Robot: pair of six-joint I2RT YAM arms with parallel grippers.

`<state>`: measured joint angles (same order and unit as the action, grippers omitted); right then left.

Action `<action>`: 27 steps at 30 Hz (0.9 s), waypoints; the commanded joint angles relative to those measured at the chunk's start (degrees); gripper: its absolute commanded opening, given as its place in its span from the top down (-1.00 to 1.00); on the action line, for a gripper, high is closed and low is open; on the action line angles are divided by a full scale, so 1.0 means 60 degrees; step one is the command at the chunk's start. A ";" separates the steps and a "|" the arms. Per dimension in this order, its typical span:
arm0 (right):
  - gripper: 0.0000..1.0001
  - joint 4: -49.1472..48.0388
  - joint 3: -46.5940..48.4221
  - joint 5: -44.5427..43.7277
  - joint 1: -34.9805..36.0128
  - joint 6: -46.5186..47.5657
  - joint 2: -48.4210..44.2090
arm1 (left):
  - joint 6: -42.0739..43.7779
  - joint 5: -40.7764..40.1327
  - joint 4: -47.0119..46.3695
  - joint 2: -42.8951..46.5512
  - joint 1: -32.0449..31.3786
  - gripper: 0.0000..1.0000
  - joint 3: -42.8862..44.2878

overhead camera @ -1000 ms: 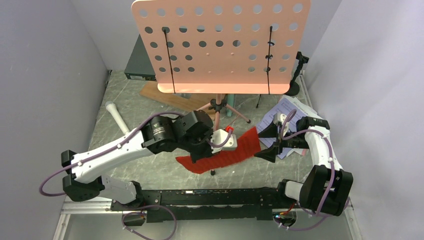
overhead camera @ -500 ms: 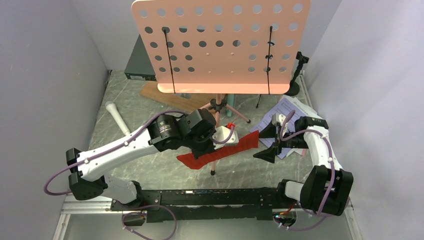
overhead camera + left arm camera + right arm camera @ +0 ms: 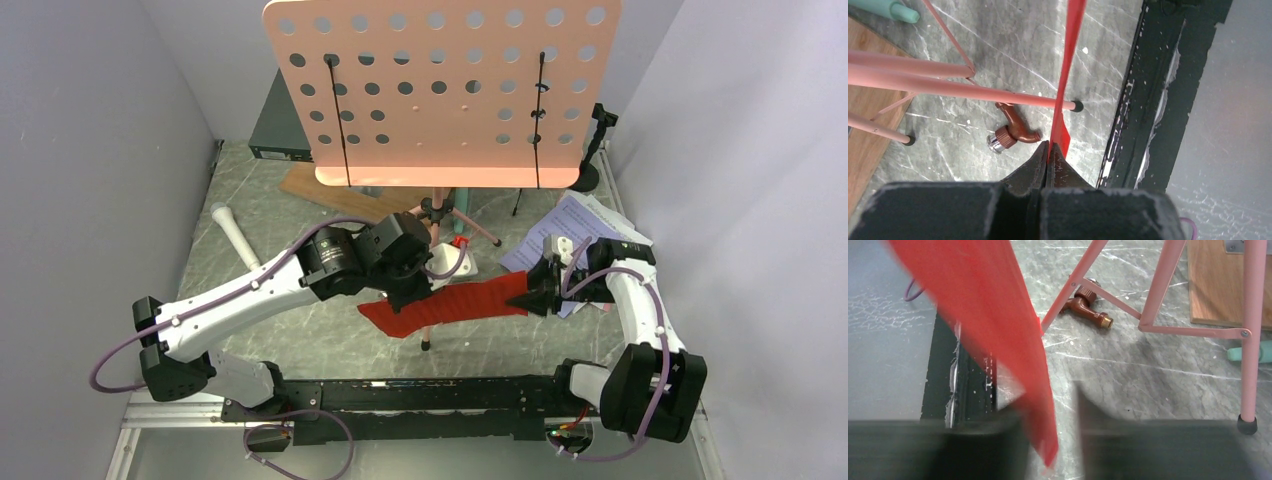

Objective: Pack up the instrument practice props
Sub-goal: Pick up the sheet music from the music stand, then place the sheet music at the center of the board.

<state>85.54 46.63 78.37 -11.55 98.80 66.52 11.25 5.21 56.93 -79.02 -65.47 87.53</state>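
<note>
Above tabletop (image 3: 300, 340), left jaws pinch red page (image 3: 470, 300).

Grey marble table (image 3: 310, 345), white microphone (image 3: 232, 235), wooden board (image 3: 305, 187)

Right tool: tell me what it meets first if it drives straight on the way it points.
The red sheet-music page: its free edge hangs between the parted jaws of the right tool, so contact comes almost at once. Farther along stands a pink tripod leg, though depth is unclear.

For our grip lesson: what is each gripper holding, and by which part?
Left gripper pinches the red sheet by its edge. Right gripper straddles its other end, jaws apart, holding nothing yet.
</note>
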 commanded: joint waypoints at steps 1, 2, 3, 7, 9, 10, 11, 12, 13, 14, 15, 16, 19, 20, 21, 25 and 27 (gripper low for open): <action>1.00 0.0063 0.0265 0.0318 0.0080 0.0339 -0.0208 | -0.0560 0.0508 -0.0978 0.0240 0.0629 1.00 -0.0413; 1.00 0.0064 0.0401 0.0277 0.0074 0.0099 -0.0239 | -0.0677 0.0614 -0.1175 0.0301 0.0750 1.00 -0.0572; 1.00 0.0053 0.0534 0.0264 0.0066 -0.0182 -0.0261 | -0.0787 0.0673 -0.1344 0.0354 0.0860 1.00 -0.0743; 1.00 -0.0650 0.1460 -0.0997 -0.0011 -0.2893 -0.0250 | -0.1326 0.0317 -0.1939 0.0690 0.1037 0.37 -0.1502; 1.00 -0.0747 0.1737 -0.1884 -0.0158 -0.3743 -0.0071 | -0.1550 -0.0079 -0.2138 0.1007 0.1034 0.00 -0.1834; 1.00 -0.0664 0.1847 -0.2324 -0.0366 -0.3957 0.0048 | -0.1623 -0.0241 -0.2179 0.1199 0.1035 -0.25 -0.2007; 1.00 -0.0661 0.1963 -0.2802 -0.0705 -0.4157 0.0176 | -0.1662 -0.0424 -0.2184 0.1455 0.1039 -0.37 -0.2161; 1.00 -0.0574 0.2106 -0.3189 -0.1243 -0.4160 0.0313 | -0.1687 -0.0604 -0.2179 0.1745 0.1039 -0.47 -0.2330; 1.00 -0.0532 0.2265 -0.3542 -0.1910 -0.4151 0.0451 | -0.1708 -0.0755 -0.2198 0.2053 0.1039 -0.54 -0.2536; 1.00 -0.0608 0.2475 -0.3954 -0.2617 -0.4236 0.0633 | -0.1712 -0.0829 -0.2236 0.2430 0.1039 -0.60 -0.2758; 1.00 -0.0758 0.2688 -0.4403 -0.3169 -0.4403 0.0839 | -0.1706 -0.0840 -0.2304 0.2783 0.1039 -0.64 -0.3025; 1.00 -0.0920 0.2929 -0.4940 -0.3655 -0.4568 0.1114 | -0.1718 -0.0840 -0.2412 0.3211 0.1039 -0.69 -0.3339; 1.00 -0.2075 0.3539 -0.6304 -0.4420 -0.5631 0.2028 | -0.1781 -0.1328 -0.2820 0.4478 0.1046 -0.86 -0.4322; 1.00 -0.2698 0.3685 -0.6756 -0.4431 -0.6183 0.2236 | -0.1811 -0.1437 -0.3000 0.4886 0.1044 -0.93 -0.4627; 1.00 -0.3383 0.3834 -0.7124 -0.4408 -0.6717 0.2398 | -0.1815 -0.1542 -0.3158 0.5247 0.1047 -0.97 -0.4929; 1.00 -0.6388 0.4293 -0.9166 -0.3536 -0.8830 0.3011 | -0.2361 -0.1680 -0.3597 0.6328 0.1053 -0.99 -0.5741; 1.00 -0.7652 0.4393 -1.0596 -0.2813 -0.9546 0.3362 | -0.2555 -0.1713 -0.3680 0.6614 0.1054 -0.99 -0.5910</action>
<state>60.42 69.45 32.64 -35.03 55.16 84.55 -0.84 -3.14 39.79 -41.80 -59.27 54.15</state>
